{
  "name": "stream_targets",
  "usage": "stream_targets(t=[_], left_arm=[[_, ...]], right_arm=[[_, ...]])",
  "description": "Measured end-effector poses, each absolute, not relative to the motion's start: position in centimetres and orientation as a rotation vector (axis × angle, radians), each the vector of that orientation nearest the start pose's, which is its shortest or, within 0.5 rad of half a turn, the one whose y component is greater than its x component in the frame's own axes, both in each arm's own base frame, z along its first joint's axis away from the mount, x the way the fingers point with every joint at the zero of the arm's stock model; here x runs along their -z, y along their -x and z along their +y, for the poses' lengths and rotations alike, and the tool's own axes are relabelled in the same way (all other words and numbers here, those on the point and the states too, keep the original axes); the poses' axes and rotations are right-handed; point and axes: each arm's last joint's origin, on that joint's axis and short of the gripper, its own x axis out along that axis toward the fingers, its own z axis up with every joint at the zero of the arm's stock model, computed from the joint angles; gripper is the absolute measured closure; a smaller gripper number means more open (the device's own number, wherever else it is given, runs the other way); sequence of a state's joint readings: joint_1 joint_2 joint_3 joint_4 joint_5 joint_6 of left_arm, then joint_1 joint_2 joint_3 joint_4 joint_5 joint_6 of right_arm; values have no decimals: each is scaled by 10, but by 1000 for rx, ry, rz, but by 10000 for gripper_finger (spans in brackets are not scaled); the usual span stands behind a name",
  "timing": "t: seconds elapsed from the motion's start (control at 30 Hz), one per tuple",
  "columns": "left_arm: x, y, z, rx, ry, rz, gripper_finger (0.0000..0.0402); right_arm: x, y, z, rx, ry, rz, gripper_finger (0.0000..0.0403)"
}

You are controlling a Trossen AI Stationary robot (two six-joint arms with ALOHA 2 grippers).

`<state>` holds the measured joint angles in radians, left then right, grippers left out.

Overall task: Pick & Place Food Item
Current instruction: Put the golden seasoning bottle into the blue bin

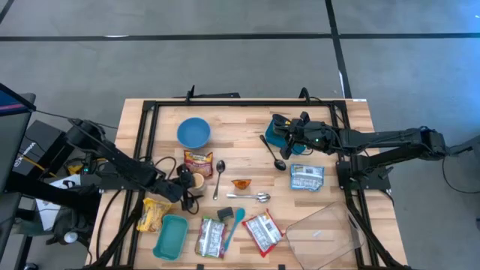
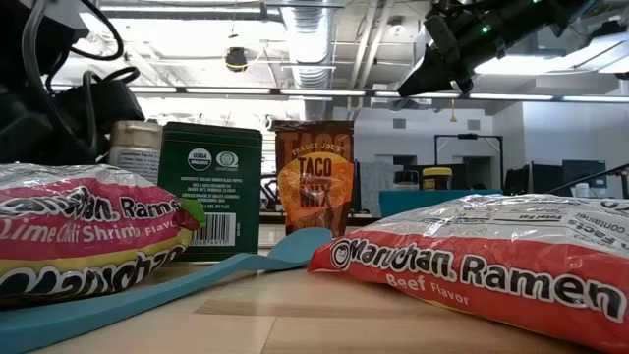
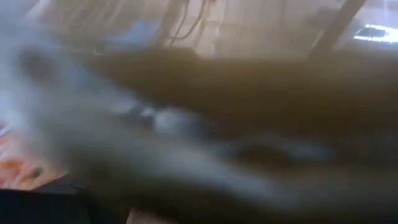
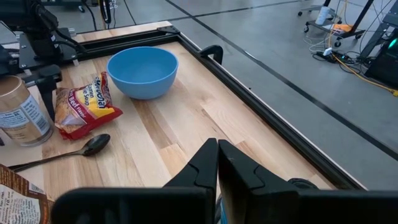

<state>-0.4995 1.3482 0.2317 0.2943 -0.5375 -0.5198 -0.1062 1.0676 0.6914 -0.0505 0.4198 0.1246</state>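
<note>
Nearest the table's front edge, farthest from the blue bowl (image 1: 193, 133), lie two Maruchan ramen packs (image 1: 212, 236) and a teal spatula (image 1: 234, 223). A green box (image 2: 209, 192) and a taco mix pouch (image 2: 314, 177) stand between them and the bowl.

Closer to the bowl, the left gripper (image 1: 185, 182) stands wide open at a brown-lidded jar (image 4: 22, 118), which I take to be the food item to pick. The jar stands upright near the bowl, just beside a red-and-yellow food packet (image 4: 84, 106) that lies between them. One dark finger (image 4: 46, 90) is just beside the jar.

Level with the bowl and well to its side, the right gripper (image 4: 217, 144) waits with its fingers pressed together, holding nothing visible.

The risks, as I judge them:
- a finger could nudge the jar and tip it onto the packet or the silver spoon (image 4: 62, 152) beside it
- closing off-centre could squeeze the round jar out sideways

The left wrist view is only a blur, so I cannot tell whether the jar sits between the fingers. The high view hides it partly under the gripper. A teal object (image 1: 277, 135) under the right gripper is too covered to name.
</note>
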Motion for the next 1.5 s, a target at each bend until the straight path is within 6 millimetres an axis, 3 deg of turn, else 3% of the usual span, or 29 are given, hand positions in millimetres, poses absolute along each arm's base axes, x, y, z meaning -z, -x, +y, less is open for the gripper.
stream_targets(t=[0.77,1.27,1.5], left_arm=[[-94,-177,-78,-257,37,619,31],[-95,-178,-78,-255,46,607,108],[-95,-178,-78,-254,46,607,115]], right_arm=[[-262,-226,-36,545,-62,391,397],[-262,-226,-36,545,-61,390,397],[-262,-226,-36,544,-59,391,397]])
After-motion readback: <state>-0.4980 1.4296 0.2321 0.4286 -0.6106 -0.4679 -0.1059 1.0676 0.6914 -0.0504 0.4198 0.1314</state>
